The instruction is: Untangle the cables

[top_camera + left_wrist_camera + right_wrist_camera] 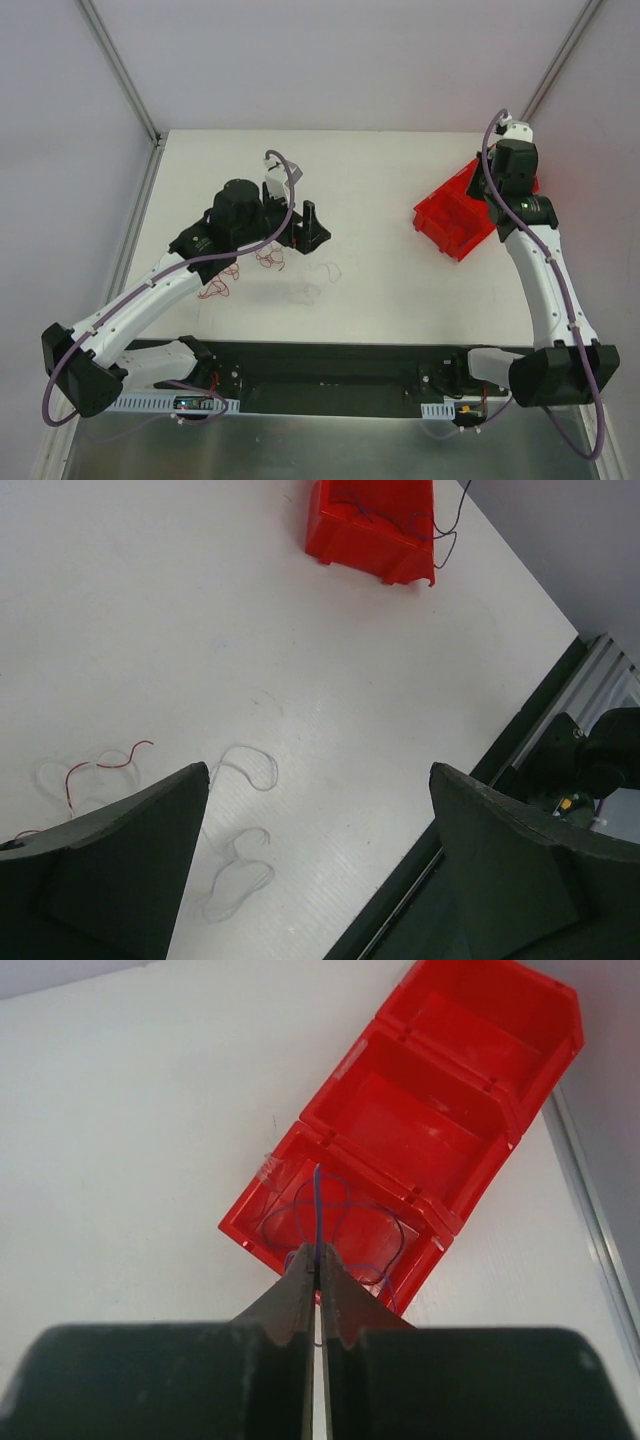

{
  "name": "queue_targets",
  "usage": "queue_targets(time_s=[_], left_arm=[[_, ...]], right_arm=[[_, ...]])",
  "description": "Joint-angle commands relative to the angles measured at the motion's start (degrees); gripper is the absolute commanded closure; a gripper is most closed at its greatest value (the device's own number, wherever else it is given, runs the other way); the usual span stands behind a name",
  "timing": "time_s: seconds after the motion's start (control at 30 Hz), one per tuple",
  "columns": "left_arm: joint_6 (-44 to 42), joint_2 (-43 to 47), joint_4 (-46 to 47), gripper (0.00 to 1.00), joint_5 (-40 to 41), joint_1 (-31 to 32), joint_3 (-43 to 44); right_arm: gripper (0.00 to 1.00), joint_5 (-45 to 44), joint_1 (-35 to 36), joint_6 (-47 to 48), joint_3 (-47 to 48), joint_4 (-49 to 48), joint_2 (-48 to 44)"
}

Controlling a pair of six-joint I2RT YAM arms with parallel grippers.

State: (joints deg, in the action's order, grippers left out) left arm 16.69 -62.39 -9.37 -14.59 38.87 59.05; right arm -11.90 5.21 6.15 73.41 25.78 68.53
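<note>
While both arms reach out over the white counter [400, 300], here's the state, near side first.

Closest to my bases: whitish cables [240, 875], thin loose loops lying flat, just beside each other. They show between my left fingers [130, 860] in the wrist view, closer to the left-hand one.

A bit farther out and to the left: red cables [268, 258], short squiggles flat on the counter in two small clumps, close together. One red piece curls right next to the whitish loops. Can't tell if they touch.

Left fingers are above that patch, spread wide, nothing between them. The tips look clear of the counter and of every cable.

Far right: red bin [440, 1110], three compartments in a row, sitting diagonally near the counter's far right corner.

Right fingers [318, 1260] are over the bin's end compartment, pressed together and pinching a purple cable [317, 1200]. It runs straight from the tips into that compartment, where it curls in several overlapping loops. One loop rides up on the bin wall.

The purple cable is well apart from the red and whitish ones.
</note>
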Motion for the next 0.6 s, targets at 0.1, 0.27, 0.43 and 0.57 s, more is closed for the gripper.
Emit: queue_targets(time_s=[0.1,0.27,0.43,0.57], left_arm=[[-5.96,-4.22,-1.79,0.08,-1.23,-0.55,7.13],[-9.65,-8.27,-3.55,0.08,-2.02,-0.81,11.35],[-9.48,-10.56,-4.35,0.09,-5.71,-2.13,12.67],[-9.83,-12.05,-4.52,0.09,-5.80,-2.48,11.53]], right_arm=[[1.00,4.78,-3.36,-5.53,0.15,-1.88,7.30],[1.00,7.68,-4.95,-7.56,3.23,1.72,13.02],[1.00,8.38,-6.44,-8.17,5.95,4.45,17.77],[1.00,10.32,-6.71,-7.65,10.34,8.04,24.17]])
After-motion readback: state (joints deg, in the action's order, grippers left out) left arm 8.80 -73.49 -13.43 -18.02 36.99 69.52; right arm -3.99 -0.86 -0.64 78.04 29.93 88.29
